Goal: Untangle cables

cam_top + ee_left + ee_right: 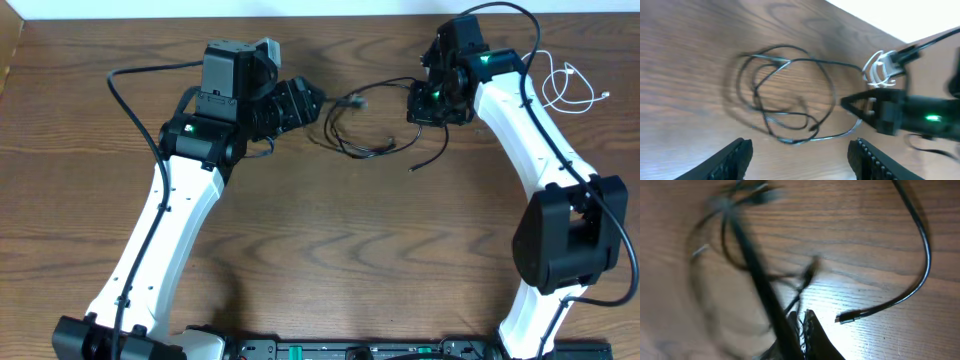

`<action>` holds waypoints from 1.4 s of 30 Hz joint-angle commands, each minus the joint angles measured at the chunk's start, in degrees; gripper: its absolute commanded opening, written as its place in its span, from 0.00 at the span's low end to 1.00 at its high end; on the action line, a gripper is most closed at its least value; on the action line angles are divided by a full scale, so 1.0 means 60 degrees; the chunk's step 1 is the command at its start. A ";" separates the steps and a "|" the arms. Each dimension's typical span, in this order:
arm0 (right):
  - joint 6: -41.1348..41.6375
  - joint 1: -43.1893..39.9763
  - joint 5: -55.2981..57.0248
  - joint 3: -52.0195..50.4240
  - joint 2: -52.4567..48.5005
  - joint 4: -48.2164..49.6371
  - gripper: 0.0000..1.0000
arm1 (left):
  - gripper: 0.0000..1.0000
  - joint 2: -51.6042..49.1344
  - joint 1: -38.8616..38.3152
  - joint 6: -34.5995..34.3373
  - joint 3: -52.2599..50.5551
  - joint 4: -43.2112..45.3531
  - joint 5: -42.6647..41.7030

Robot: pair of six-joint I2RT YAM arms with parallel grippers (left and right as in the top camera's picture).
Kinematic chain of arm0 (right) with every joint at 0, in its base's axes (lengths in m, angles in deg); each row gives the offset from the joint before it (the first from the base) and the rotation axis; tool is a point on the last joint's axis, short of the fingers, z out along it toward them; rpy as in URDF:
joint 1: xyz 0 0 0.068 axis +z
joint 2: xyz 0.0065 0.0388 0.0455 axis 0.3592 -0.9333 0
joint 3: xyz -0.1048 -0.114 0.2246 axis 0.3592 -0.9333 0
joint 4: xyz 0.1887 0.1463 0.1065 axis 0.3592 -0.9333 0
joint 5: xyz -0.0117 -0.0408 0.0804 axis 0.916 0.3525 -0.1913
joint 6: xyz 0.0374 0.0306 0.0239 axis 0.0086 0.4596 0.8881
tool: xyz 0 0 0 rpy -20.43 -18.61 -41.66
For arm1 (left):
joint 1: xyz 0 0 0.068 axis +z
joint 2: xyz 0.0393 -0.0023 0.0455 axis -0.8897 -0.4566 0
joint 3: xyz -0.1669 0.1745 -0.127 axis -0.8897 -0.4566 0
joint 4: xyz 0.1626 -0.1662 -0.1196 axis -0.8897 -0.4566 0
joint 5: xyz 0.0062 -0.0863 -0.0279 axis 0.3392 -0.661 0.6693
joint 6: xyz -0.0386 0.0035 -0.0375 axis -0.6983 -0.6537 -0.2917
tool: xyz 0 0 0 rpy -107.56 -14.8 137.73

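Two black cables (352, 138) hang tangled in loops over the wooden table between the arms; they also show in the left wrist view (785, 100). My right gripper (428, 104) is shut on a black cable at the tangle's right side; in the right wrist view its jaws (802, 326) pinch a strand (747, 245) that runs up and left. A loose black plug end (845, 317) lies a little nearer me than the jaws. My left gripper (314, 100) is open and empty just left of the tangle, its fingers wide apart (800, 152). The white cable (565, 85) lies coiled apart at the far right.
The right gripper (880, 107) shows in the left wrist view beyond the tangle, with the white cable (877, 70) behind it. The table's back edge (340, 14) runs close behind both grippers. Thicker black arm wires (125, 95) loop beside the left arm.
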 commanded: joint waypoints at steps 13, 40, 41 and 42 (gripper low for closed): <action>-0.0273 -0.0160 -0.3872 0.0015 0.4335 0.2371 0.01 | 0.67 -0.0069 0.0004 0.1395 -0.0047 -0.0153 0.0576; 0.3067 -0.0907 -0.2557 0.0015 0.5147 0.4193 0.01 | 0.76 -0.1847 -0.1424 0.4539 -0.0273 0.2237 -0.6280; 0.3129 -0.1002 -0.2696 0.0015 0.5147 0.4193 0.01 | 0.76 -0.1931 -0.1596 0.4539 -0.0273 0.2535 -0.6251; 0.3166 -0.1104 -0.2881 0.0015 0.5147 0.4197 0.01 | 0.75 -0.2014 -0.1756 0.4535 -0.0273 0.2830 -0.6229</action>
